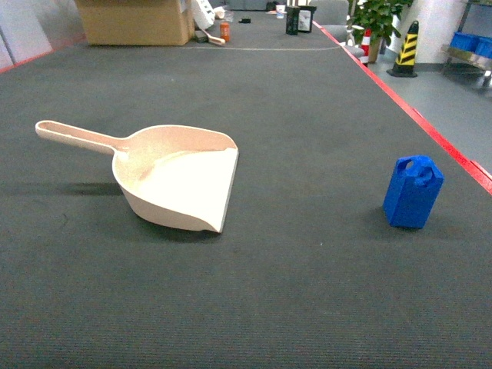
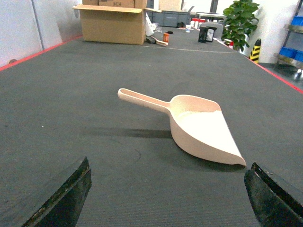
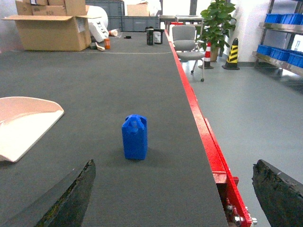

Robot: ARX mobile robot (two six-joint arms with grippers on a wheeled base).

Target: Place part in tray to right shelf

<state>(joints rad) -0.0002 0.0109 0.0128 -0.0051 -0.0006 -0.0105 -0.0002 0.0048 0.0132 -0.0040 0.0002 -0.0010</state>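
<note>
Both grippers' fingers [image 3: 78,196] hang released; the part [image 1: 413,192] stands at the tray's [image 1: 181,181] three o'clock, beyond its mouth, awaiting loading.

Blue part [image 1: 413,192] upright, well right of empty beige tray [image 1: 178,184]

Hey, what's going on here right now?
Nothing is being handled yet. The blue part stands upright on the dark mat, near its red edge, apart from the beige tray, which lies empty to its left. The left gripper faces the tray and the right gripper faces the part; both are open and hold nothing.
</note>
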